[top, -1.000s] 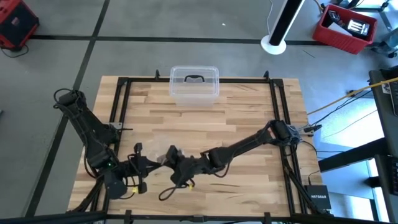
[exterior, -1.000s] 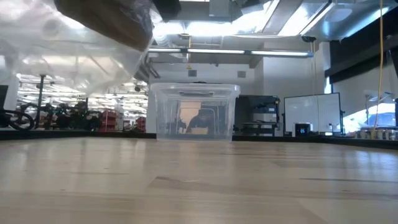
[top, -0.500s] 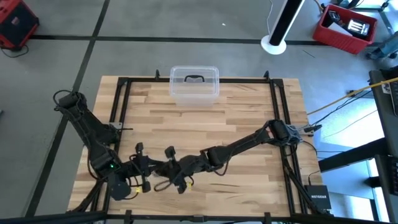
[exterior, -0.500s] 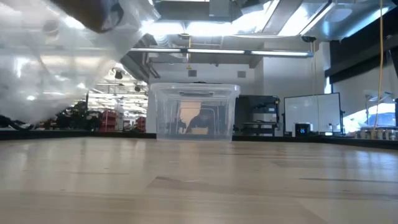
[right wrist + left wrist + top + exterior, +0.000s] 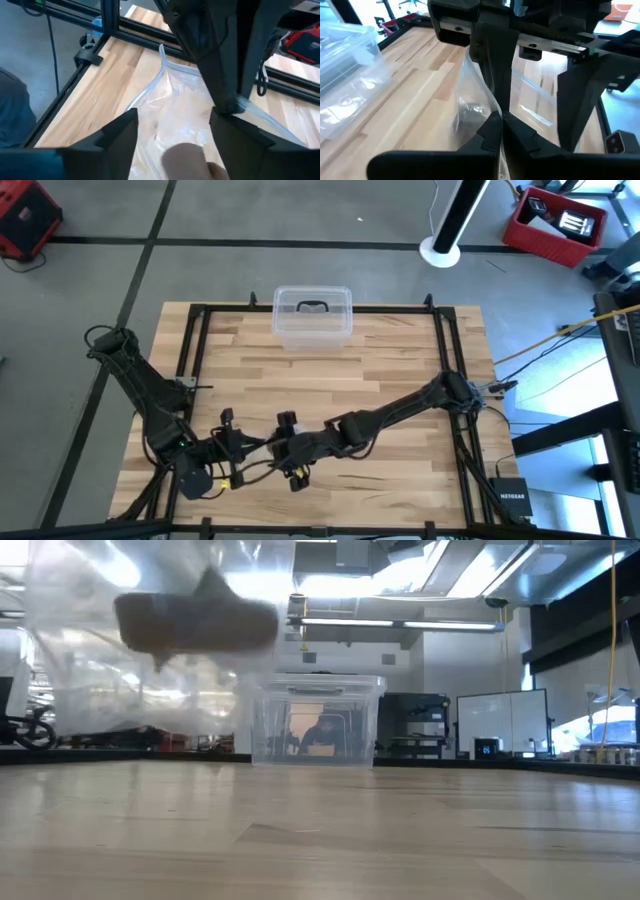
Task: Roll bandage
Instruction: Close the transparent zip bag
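Observation:
A crinkled clear plastic bag hangs over the table's near left part. The dull brown bandage, bunched into a short lump, lies level inside it and shows through the plastic in the right wrist view. My left gripper is shut on the bag's upper edge. My right gripper faces it from the right, open wide. Its fingers stand on either side of the bag, and I cannot tell whether they touch it. My left gripper pinches the bag's sealed upper edge between its two shut fingers. The fingers come slanting down from the table's near left. The bag hangs below them with the bandage inside, clear of the table top in the low view.
A clear plastic box with a dark handle stands at the middle of the table's far edge. Black frame rails run along the table's sides. Bare wood lies between the box and the two arms.
My right gripper has opened wide, rolled about its own line and risen a little. The bag now hangs from my left gripper alone. The bandage inside it has dropped lower and swung from tilted to level.

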You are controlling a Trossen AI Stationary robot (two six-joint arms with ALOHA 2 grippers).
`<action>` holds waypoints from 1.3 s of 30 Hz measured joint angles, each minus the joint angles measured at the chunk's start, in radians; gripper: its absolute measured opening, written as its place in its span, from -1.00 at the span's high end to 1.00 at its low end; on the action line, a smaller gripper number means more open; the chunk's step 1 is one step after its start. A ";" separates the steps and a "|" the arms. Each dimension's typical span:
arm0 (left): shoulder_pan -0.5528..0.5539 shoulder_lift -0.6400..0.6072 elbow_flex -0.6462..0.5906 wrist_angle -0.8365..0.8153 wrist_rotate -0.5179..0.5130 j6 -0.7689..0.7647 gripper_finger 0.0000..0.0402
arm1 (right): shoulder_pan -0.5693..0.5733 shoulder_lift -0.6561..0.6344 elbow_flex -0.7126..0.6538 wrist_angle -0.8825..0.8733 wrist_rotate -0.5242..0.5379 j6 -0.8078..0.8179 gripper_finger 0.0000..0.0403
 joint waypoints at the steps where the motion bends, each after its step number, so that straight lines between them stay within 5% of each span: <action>1: 0.000 0.000 0.000 -0.001 0.000 0.006 0.97 | 0.001 0.000 0.009 -0.010 0.006 -0.004 -0.26; 6: -0.003 0.002 -0.002 -0.011 -0.004 0.006 0.97 | 0.006 -0.019 0.130 -0.252 0.004 0.058 -0.31; 12: 0.002 0.003 -0.008 -0.009 0.014 0.058 0.97 | 0.045 -0.047 0.294 -0.736 -0.060 0.195 -0.31; 22: 0.041 0.009 -0.006 0.035 0.010 0.185 0.97 | 0.092 -0.072 0.334 -0.815 0.111 0.123 -0.31; 32: 0.117 0.011 -0.006 0.039 0.010 0.151 0.94 | 0.076 -0.182 0.328 -0.999 0.123 0.144 -0.31; 39: 0.205 0.047 -0.005 0.103 0.050 0.084 0.53 | 0.180 -0.405 0.015 -0.978 0.192 0.268 -0.31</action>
